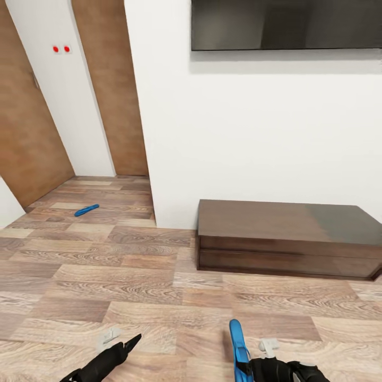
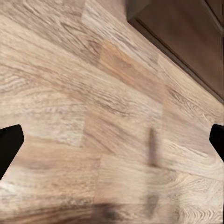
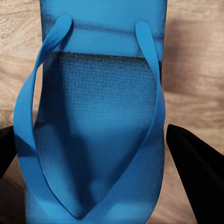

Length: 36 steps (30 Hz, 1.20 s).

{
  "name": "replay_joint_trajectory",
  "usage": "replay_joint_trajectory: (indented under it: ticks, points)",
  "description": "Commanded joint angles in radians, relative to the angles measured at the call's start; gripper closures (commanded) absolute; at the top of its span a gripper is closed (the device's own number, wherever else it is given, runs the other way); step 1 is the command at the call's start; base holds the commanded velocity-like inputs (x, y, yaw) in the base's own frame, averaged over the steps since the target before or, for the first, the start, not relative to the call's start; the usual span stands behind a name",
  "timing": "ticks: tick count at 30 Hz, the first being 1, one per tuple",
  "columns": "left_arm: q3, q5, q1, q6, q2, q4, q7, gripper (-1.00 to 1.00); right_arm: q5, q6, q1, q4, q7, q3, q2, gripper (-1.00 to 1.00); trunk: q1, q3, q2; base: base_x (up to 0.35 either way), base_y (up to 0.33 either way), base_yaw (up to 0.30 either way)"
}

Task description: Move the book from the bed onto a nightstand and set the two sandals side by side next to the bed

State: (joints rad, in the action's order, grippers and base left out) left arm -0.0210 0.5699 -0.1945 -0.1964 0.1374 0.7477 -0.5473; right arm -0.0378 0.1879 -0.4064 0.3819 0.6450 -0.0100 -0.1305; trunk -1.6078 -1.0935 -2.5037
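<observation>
Right wrist view showed a blue sandal (image 3: 93, 116) clamped between the right gripper's (image 3: 100, 163) fingers; left gripper (image 2: 112, 140) gaped empty.

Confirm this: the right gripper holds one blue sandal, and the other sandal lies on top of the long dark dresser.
Not quite. The right gripper does hold one sandal, but the head view shows the other sandal lying on the wood floor near the doors, not on the dresser.

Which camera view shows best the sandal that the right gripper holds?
The right wrist view: the held sandal shows close, straps and sole plain, between the fingers. The head view shows it edge-on at the right gripper. The left wrist view shows floor.
</observation>
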Motion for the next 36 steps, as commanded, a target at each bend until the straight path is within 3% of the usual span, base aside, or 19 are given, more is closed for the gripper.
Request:
replay_joint_trajectory:
  ticks: [1, 6, 9, 17, 36]
  points:
    - [0.007, 0.01, 0.0, -0.004, 0.0, -0.003, -0.003, -1.0, -0.005, 0.006, 0.0, -0.001, 0.005, -0.001, 0.0, 1.0, 0.001, 0.003, 0.0, 0.0, 0.0, 0.0]
    - [0.104, 0.01, 0.0, 0.015, 0.0, -0.011, -0.002, -1.0, -0.009, -0.025, 0.0, -0.01, 0.004, -0.001, 0.0, 1.0, 0.003, 0.022, 0.001, 0.0, 0.0, 0.0]
    - [0.136, 0.011, 0.0, 0.018, 0.0, -0.012, -0.002, -1.0, -0.009, -0.034, 0.0, -0.012, 0.004, -0.001, 0.0, 1.0, 0.004, 0.034, 0.002, 0.0, 0.0, 0.0]
    - [0.153, 0.01, 0.0, 0.02, -0.001, -0.014, 0.001, -1.0, -0.01, -0.04, 0.0, -0.012, 0.002, -0.001, 0.002, 1.0, 0.008, 0.065, 0.004, 0.0, 0.0, 0.0]
    - [0.154, 0.01, 0.0, 0.022, -0.001, -0.052, 0.003, -1.0, -0.008, -0.041, 0.0, -0.081, -0.002, -0.001, 0.002, 1.0, 0.081, 0.125, 0.137, 0.0, 0.0, 0.0]
